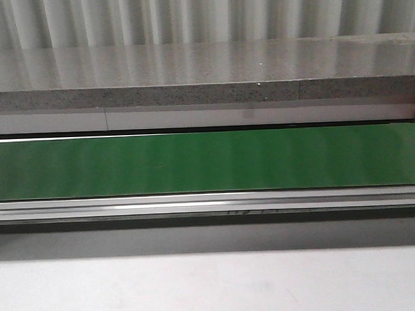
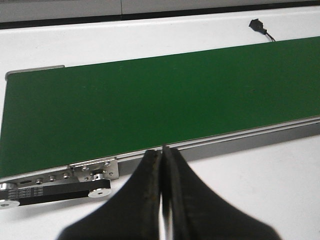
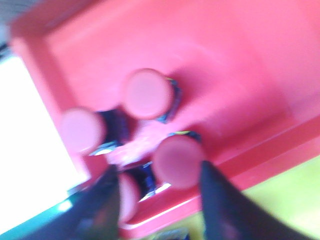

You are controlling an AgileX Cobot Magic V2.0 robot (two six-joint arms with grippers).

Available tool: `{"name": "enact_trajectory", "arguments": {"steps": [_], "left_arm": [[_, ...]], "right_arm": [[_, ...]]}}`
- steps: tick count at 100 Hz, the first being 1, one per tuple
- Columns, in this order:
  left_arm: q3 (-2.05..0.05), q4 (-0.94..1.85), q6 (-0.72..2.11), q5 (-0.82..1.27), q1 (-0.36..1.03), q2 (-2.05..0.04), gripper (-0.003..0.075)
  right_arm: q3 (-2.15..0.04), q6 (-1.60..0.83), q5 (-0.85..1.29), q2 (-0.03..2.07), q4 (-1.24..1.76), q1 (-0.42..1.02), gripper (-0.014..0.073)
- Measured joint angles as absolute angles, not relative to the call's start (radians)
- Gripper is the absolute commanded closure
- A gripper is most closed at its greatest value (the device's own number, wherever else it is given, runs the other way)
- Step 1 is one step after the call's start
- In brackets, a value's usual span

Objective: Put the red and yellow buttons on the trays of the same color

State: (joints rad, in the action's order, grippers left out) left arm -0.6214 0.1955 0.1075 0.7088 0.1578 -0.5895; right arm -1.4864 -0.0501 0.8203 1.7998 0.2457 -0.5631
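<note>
Pretty blurry and washed out over the red tray (image 3: 240, 65); sharp, evenly lit on the green belt (image 1: 208, 162), soft glare streaks across it.

faint dark marks on conveyor rail (image 1: 243, 210), unreadable, no legible text

A: How many red buttons can you count?
B: Four red buttons (image 3: 147, 93) (image 3: 81, 131) (image 3: 177, 161) (image 3: 129, 196), all inside one red tray (image 3: 240, 65).
A: And conveyor belts?
B: One green conveyor belt (image 1: 208, 161), and one small black plug (image 2: 257, 24) on the white counter (image 2: 150, 40) beside it.
</note>
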Motion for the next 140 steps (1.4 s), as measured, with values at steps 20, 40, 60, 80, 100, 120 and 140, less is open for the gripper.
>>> {"name": "enact_trajectory", "arguments": {"steps": [20,40,60,80,100,120,140], "left_arm": [[-0.621,0.196,0.107,0.709,0.158,-0.589,0.074],[-0.621,0.196,0.107,0.709,0.158,-0.589,0.074],[-0.621,0.196,0.107,0.709,0.158,-0.589,0.074],[-0.621,0.196,0.107,0.709,0.158,-0.589,0.074],[-0.621,0.196,0.107,0.709,0.158,-0.589,0.074],[-0.621,0.196,0.107,0.709,0.158,-0.589,0.074],[-0.621,0.196,0.107,0.709,0.158,-0.589,0.074]], "right_arm": [[-1.486,-0.065,0.873,1.701,0.243,-0.477,0.0657],[-1.456,-0.066,0.884,1.607,0.24,-0.377,0.0662],[-1.351,-0.084,0.835,1.503,0.239,-0.276,0.0662],[-1.218,-0.103,0.746,1.398,0.239,-0.195,0.0662],[-1.072,-0.107,0.634,1.279,0.239,-0.141,0.0662],[-0.926,-0.107,0.526,1.148,0.239,-0.107,0.0662],[-0.795,-0.111,0.434,1.018,0.239,-0.107,0.0662]]}}
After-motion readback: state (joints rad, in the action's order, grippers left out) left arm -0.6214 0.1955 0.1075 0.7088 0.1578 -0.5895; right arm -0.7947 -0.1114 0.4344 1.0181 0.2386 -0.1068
